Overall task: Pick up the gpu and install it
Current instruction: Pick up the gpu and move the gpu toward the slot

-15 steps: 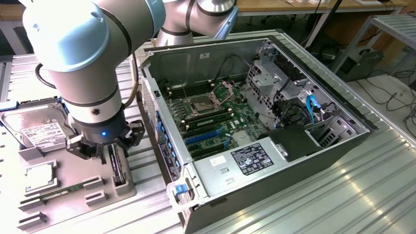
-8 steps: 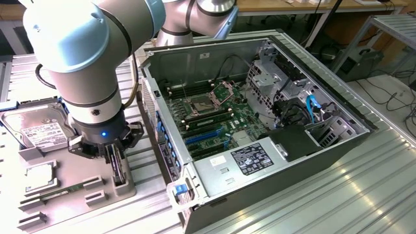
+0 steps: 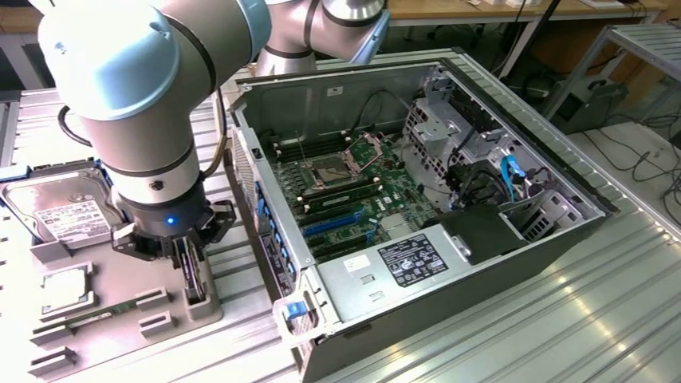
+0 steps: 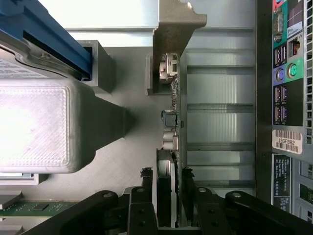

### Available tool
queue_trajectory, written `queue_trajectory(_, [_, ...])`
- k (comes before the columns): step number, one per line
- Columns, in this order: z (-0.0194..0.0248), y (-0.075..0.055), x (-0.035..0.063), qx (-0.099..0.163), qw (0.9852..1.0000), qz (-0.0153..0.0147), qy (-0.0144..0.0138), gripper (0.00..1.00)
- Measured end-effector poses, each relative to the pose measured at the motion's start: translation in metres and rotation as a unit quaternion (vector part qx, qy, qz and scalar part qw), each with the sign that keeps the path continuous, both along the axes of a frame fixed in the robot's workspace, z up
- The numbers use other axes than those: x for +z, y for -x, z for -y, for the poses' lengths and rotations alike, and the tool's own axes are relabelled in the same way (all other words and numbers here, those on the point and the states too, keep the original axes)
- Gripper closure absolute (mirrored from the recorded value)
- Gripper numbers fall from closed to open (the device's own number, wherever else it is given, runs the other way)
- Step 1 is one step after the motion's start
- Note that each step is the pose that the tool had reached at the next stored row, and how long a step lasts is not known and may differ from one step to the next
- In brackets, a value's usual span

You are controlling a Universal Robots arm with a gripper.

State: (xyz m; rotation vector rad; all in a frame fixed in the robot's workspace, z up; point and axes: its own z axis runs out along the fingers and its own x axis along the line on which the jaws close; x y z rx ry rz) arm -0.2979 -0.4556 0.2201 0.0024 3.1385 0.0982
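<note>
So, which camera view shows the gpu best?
The wrist view: the gpu stands on edge there, with its green board, connectors and metal bracket clear. In the exterior view the gpu is a thin dark strip, partly hidden beneath the gripper.

**The gpu (image 3: 194,275) (image 4: 179,98) stands on edge in a gray holder**

The gpu is a thin green circuit card. It stands upright on its long edge in a slot of the gray fixture plate (image 3: 107,267). This puts it outside the computer case (image 3: 511,263), near the case's rear wall. In the wrist view it is seen edge-on. One face carries small silver capacitors (image 4: 168,141) and a black shroud (image 4: 165,196).
</note>
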Motion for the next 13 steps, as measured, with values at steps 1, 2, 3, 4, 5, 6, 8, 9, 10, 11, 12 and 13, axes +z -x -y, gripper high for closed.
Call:
queue_trajectory(1, [0.0000, 0.0000, 0.0000, 0.000, 1.0000, 0.0000, 0.0000, 0.64])
queue_trajectory(2, [0.0001, 0.0000, -0.0001, 0.000, 1.0000, 0.0000, 0.0000, 0.65])
queue_trajectory(3, [0.0001, 0.0000, -0.0001, 0.000, 1.0000, 0.0000, 0.0000, 0.65])
queue_trajectory(4, [0.0001, 0.0000, -0.0001, 0.000, 1.0000, 0.0000, 0.0000, 0.65])
queue_trajectory(5, [0.0001, 0.0000, -0.0001, 0.000, 1.0000, 0.0000, 0.0000, 0.72])
queue_trajectory(6, [0.0001, -0.0001, -0.0001, 0.000, 1.0000, 0.0000, 0.0000, 0.73])
queue_trajectory(8, [0.0001, -0.0002, -0.0001, 0.000, 1.0000, 0.0000, 0.0000, 0.73])
queue_trajectory(9, [0.0001, -0.0002, -0.0002, 0.000, 1.0000, 0.0000, 0.0000, 0.73])
queue_trajectory(10, [0.0001, -0.0002, -0.0002, 0.000, 1.0000, 0.0000, 0.0000, 0.73])
queue_trajectory(11, [0.0001, -0.0002, -0.0002, 0.000, 1.0000, 0.0000, 0.0000, 0.73])
queue_trajectory(12, [0.0001, -0.0002, -0.0002, 0.000, 1.0000, 0.0000, 0.0000, 0.73])
queue_trajectory(13, [0.0001, -0.0002, -0.0001, 0.000, 1.0000, 0.0000, 0.0000, 0.73])
